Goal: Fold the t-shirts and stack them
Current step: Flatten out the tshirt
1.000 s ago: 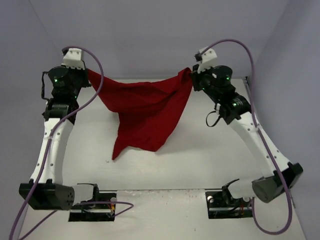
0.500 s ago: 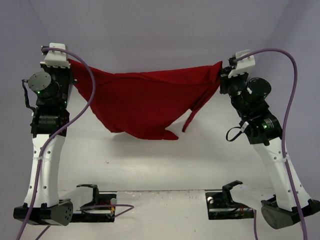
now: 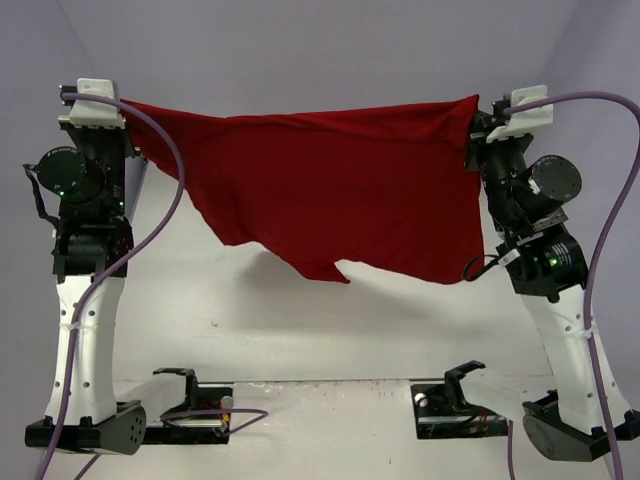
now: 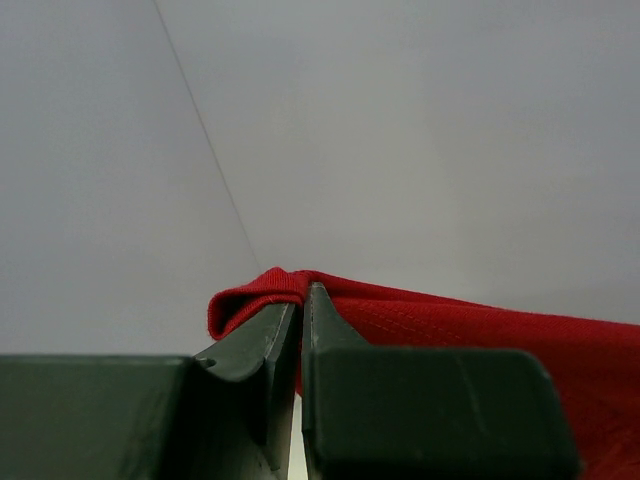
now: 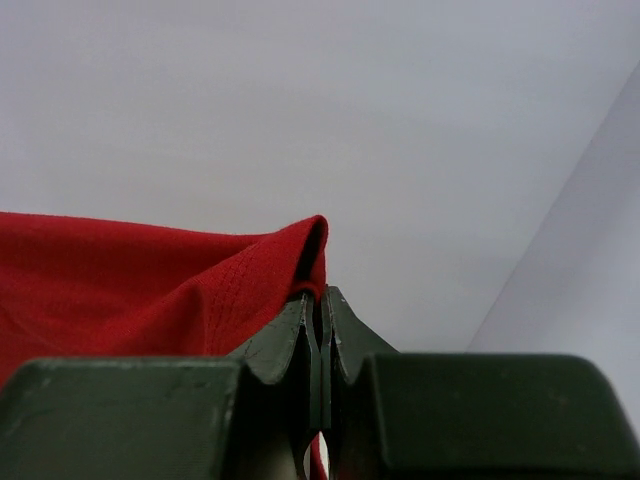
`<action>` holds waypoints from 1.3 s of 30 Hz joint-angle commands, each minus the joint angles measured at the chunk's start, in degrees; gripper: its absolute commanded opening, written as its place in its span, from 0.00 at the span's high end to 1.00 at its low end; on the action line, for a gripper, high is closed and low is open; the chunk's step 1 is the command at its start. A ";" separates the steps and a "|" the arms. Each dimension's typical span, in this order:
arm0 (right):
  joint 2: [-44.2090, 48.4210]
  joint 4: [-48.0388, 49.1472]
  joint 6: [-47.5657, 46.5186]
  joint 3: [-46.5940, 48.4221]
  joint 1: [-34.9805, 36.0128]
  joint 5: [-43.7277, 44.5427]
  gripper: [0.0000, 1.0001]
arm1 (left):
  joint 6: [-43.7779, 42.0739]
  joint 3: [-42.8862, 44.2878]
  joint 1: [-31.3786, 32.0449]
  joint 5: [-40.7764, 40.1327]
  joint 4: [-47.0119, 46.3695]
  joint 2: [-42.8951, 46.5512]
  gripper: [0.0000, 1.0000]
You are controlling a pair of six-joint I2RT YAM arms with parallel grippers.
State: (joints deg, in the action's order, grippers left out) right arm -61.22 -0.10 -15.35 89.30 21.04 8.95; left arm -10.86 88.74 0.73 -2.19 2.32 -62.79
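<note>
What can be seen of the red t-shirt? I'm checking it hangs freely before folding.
The t-shirt is plain dark red, soft wrinkled cloth, no print. It hangs spread like a curtain above the table, top edge stretched between the left claw and right claw, each shut on a bunched corner. Its lower edge is uneven, apparently clear of the table.

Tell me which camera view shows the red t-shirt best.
The top external view: it shows the whole t-shirt hanging spread out in the air. The wrist views show only one small corner each, pinched in the left gripper and the right gripper.
</note>
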 commanded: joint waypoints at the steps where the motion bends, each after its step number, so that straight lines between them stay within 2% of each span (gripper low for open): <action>1: -1.41 12.31 -2.39 -5.29 -1.97 2.19 1.00 | 1.61 -0.17 -0.38 -1.01 -5.10 -1.83 1.00; 5: -7.33 18.20 0.85 -5.60 -5.04 -0.42 1.00 | 5.15 0.29 -0.38 0.21 -5.39 -9.15 1.00; 10: -22.67 28.53 5.53 0.51 -8.82 -3.02 1.00 | 10.35 10.23 -0.38 -1.19 -7.44 -24.38 1.00; 16: -41.51 29.00 8.36 22.69 -10.75 -5.10 1.00 | 13.33 26.68 -0.38 0.64 -13.37 -40.67 1.00; 19: -49.57 29.03 8.65 33.51 -10.84 -4.87 1.00 | 14.36 40.67 -0.38 1.61 -13.39 -49.57 1.00; 22: -54.98 29.33 8.18 43.71 -11.15 -4.66 1.00 | 13.49 50.85 -0.32 2.19 -13.83 -54.68 1.00; 26: -56.41 31.39 7.09 49.70 -11.42 -6.48 1.00 | 12.60 58.74 -0.38 1.87 -15.36 -57.03 1.00; 31: -53.44 36.42 7.68 46.59 -12.49 -7.70 1.00 | 12.00 55.93 -2.04 1.92 -20.38 -54.50 1.00; 35: -48.08 45.09 7.79 32.35 -13.46 -8.42 1.00 | 11.04 41.89 -2.58 2.19 -27.97 -47.67 1.00; 37: -47.14 45.87 8.51 26.27 -14.38 -10.81 1.00 | 9.12 34.07 -2.58 3.61 -28.88 -45.91 1.00; 39: -46.83 46.17 8.56 22.74 -14.49 -12.00 1.00 | 9.00 30.96 -2.58 4.31 -29.08 -45.27 1.00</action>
State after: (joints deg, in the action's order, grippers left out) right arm -111.18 36.74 -7.28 117.65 7.98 -0.73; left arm 0.62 125.30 -0.95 0.98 -19.08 -111.39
